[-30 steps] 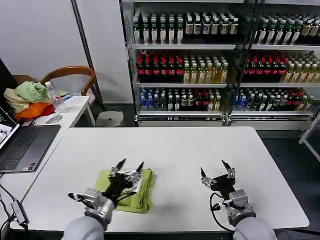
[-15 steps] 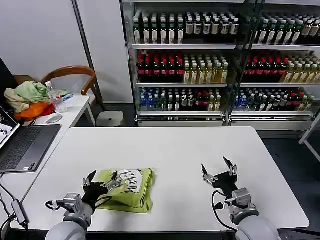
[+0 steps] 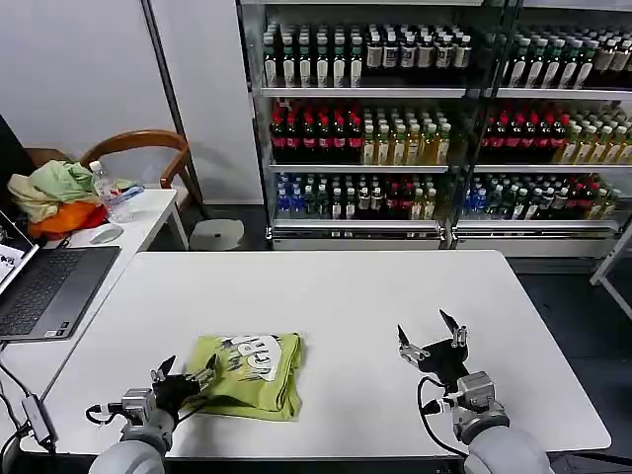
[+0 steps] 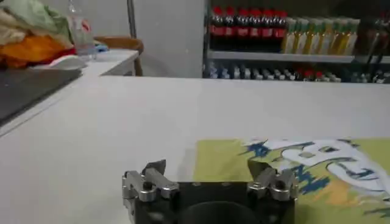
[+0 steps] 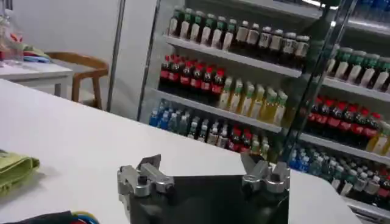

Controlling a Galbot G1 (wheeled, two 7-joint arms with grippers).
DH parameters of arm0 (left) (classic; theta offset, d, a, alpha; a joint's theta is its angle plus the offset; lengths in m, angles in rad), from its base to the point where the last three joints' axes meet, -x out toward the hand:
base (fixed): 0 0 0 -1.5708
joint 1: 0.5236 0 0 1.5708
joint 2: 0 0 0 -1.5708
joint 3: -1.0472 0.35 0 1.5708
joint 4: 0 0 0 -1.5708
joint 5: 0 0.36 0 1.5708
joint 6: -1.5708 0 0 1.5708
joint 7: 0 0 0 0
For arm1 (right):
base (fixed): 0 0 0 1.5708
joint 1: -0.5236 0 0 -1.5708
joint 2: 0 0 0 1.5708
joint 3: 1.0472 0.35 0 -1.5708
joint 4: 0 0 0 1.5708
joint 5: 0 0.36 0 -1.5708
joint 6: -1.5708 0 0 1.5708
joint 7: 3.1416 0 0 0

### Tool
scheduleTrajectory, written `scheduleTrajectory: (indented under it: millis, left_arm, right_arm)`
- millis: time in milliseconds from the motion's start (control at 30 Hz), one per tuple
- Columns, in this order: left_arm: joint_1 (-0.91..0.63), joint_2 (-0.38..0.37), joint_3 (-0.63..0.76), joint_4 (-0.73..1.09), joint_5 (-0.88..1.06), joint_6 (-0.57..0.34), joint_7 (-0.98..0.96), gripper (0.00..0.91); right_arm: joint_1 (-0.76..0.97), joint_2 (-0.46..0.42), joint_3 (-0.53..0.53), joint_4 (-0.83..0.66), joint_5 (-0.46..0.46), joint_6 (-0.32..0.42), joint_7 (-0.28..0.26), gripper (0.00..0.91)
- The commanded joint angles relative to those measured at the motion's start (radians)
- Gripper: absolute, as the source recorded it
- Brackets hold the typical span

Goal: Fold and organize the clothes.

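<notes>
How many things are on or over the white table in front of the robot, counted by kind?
T-shirt, lime green, folded, with a white print facing up: 1
Pincers, both open: 2, the left pincer at the shirt's near left corner, the right pincer over bare table to the shirt's right
Total: 3

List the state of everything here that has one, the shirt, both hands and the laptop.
T-shirt: folded into a compact rectangle, white graphic facing up, flat on the table.
Left hand: open, empty, at the shirt's left edge.
Right hand: open, empty, clear of the shirt.
Laptop: lid open, on the side desk.
</notes>
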Motion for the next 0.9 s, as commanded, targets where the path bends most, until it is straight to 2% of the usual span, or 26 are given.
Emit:
scheduleTrajectory:
  millis: [33, 100, 133, 167, 567, 767, 900]
  left_arm:
    - [-0.013, 0.0, -0.002, 0.095, 0.026, -0.021, 0.007, 0.907]
    - [-0.008, 0.0, 0.003, 0.097, 0.026, -0.021, 0.009, 0.907]
    - [-0.001, 0.0, 0.005, 0.091, 0.025, -0.022, 0.013, 0.846]
    - [0.004, -0.003, 0.007, 0.084, 0.024, -0.021, 0.014, 0.04]
    - [0.016, -0.015, 0.025, 0.076, -0.045, -0.055, 0.016, 0.04]
    - [0.014, -0.018, 0.029, 0.105, -0.002, -0.125, 0.07, 0.04]
    - [0.012, -0.014, 0.019, 0.087, -0.002, -0.121, 0.089, 0.04]
  right_arm:
    - [-0.001, 0.005, 0.0, -0.002, 0.0, 0.004, 0.001, 0.907]
    - [-0.002, 0.008, -0.002, -0.003, -0.001, 0.004, 0.002, 0.907]
    - [-0.002, 0.008, -0.003, -0.003, -0.001, 0.004, 0.001, 0.907]
    - [-0.002, 0.009, -0.003, -0.003, -0.001, 0.004, 0.001, 0.907]
    - [-0.005, 0.011, -0.002, -0.005, -0.002, 0.002, 0.002, 0.907]
    - [-0.004, 0.01, -0.003, -0.006, -0.002, 0.002, 0.001, 0.907]
    - [-0.002, 0.011, -0.007, -0.006, -0.002, 0.002, 0.002, 0.907]
